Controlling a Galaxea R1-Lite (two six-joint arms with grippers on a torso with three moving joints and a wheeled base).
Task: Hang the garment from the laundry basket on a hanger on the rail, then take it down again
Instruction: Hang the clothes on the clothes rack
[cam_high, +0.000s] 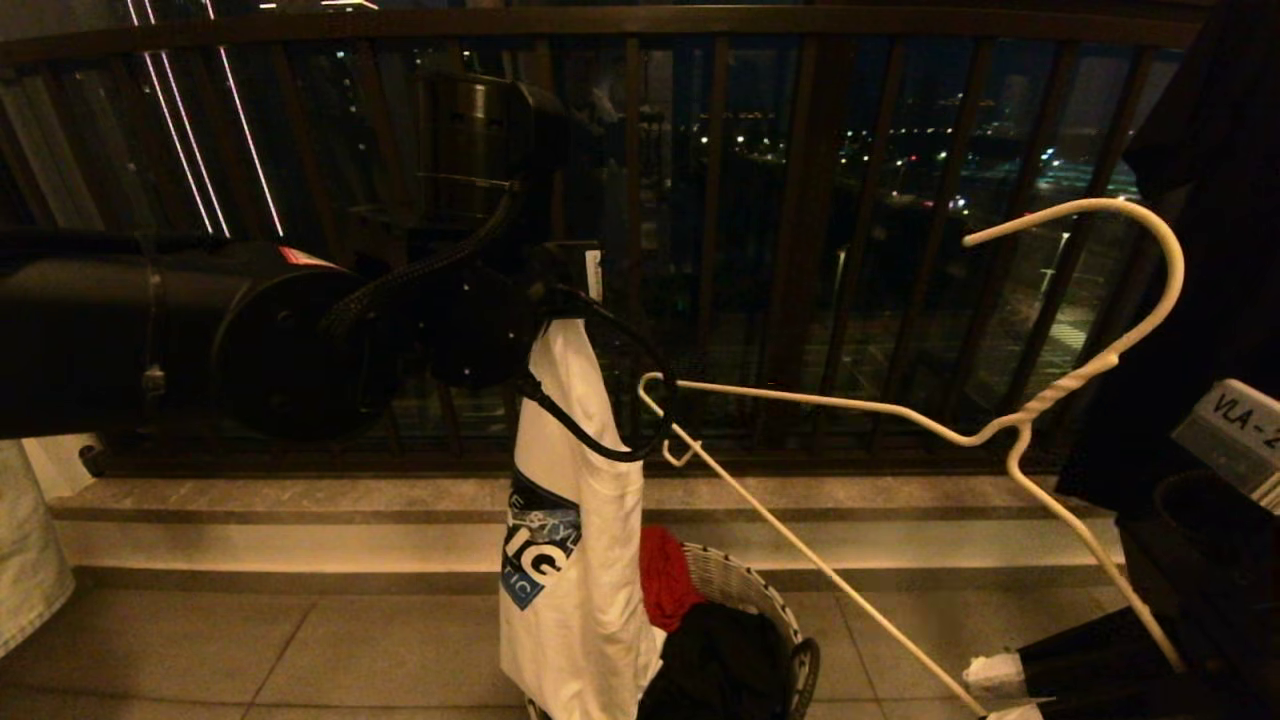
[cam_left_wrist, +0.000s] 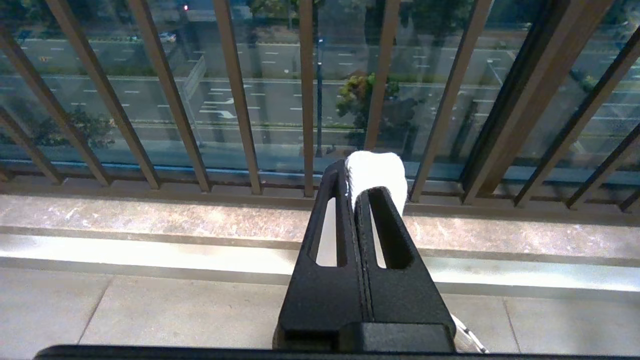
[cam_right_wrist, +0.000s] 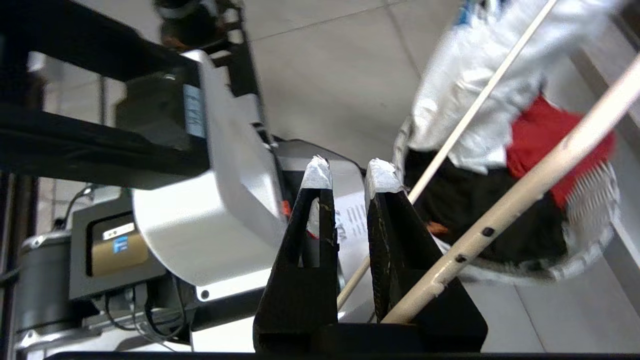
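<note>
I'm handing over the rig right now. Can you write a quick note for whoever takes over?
Left gripper: fingers shut on a bunched edge of the garment, which hangs lifted over the laundry basket.
Right gripper: fingers closed on the thin wire of the hanger, held up beside the garment, hook uppermost.
The rail shows in the head and left wrist views.
A red cloth and a black cloth lie in the basket.
Done: garment picked up, hanger in hand.
Left: put the garment on the hanger, hook it on the rail, take it down.
</note>
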